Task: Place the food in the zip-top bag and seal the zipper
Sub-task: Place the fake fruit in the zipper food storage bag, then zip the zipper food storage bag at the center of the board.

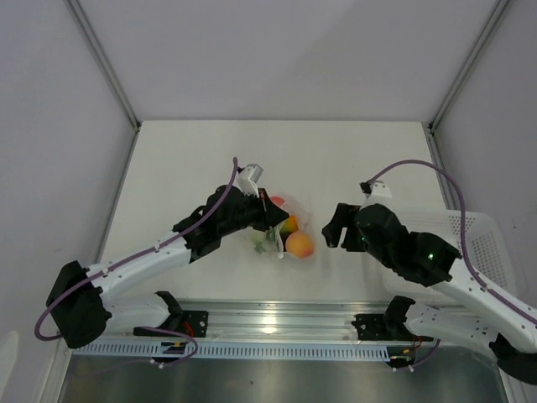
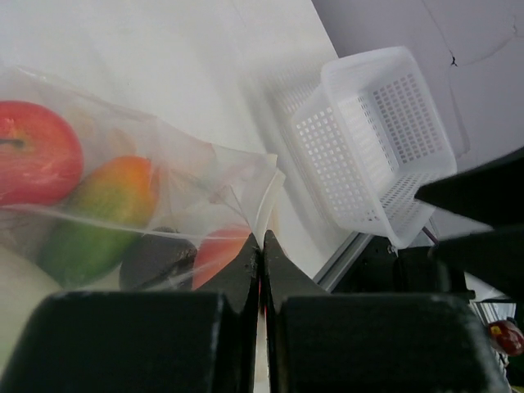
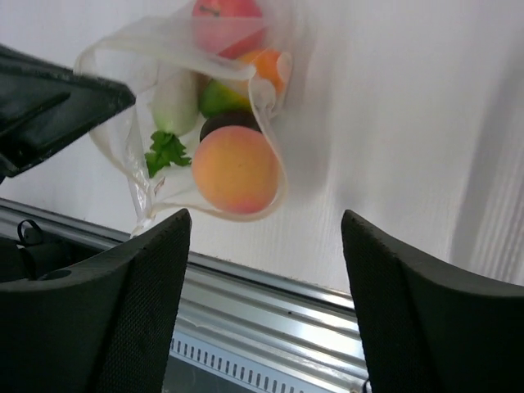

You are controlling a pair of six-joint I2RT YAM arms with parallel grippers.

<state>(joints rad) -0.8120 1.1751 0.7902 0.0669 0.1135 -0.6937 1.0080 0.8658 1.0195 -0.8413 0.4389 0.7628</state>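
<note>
my left claw (image 2: 261, 241): pinched tight on the zip-top bag (image 2: 205, 172) at its edge | my right claw (image 1: 330, 228): fingers spread wide, holding nothing, bag at its 9 o'clock | food: orange-peach round one (image 3: 236, 168), red round one (image 3: 225, 20) and white radish (image 3: 173, 102) inside the bag, mid-table
</note>
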